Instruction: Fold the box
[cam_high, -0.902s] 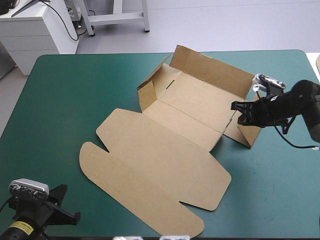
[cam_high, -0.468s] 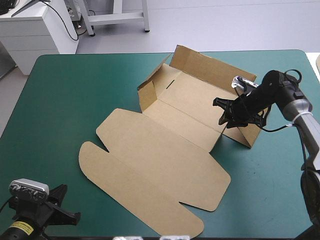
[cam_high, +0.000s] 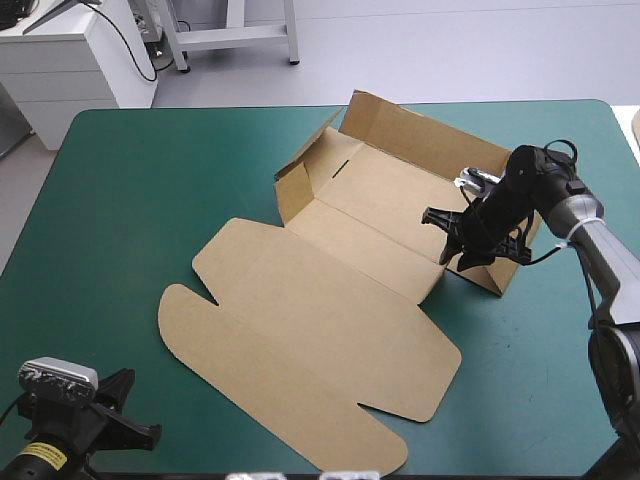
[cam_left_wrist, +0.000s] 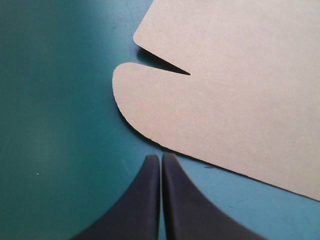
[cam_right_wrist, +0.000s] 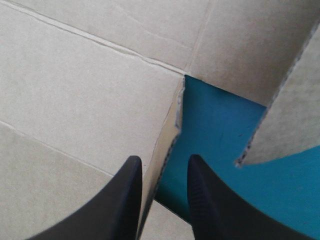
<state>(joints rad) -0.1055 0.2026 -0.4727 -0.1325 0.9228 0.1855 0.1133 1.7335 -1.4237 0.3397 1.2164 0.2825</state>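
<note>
Board, one brown sheet cut for a single box (cam_high: 330, 300), lay on the teal-green cover (cam_high: 130, 200) right of the table's middle. Two grippers were in view, one at each end of the scene.

The box's lid lay flat, and its rounded edge pointed toward the table's near edge and near-left corner. The tray half sat beyond it, with the back wall raised toward the far-right corner. From lid edge to back wall the sheet ran diagonally, near-left to far-right. The tray's own long axis crossed that line, far-left to near-right. A short wall stood at each of the tray's two ends.

The left gripper (cam_left_wrist: 160, 156) hovered over bare cover with its two fingers pressed together in one point, just short of the lid's rounded flap. One narrow notch was cut in the board ahead of it. In the high view this arm was cut off at the near-left corner.

The right gripper (cam_right_wrist: 164, 161) was at the tray's right end. Its fingers stood a little apart astride the edge of an upright wall, and teal-green showed between the board and one finger. From above it hid part of that end wall.
</note>
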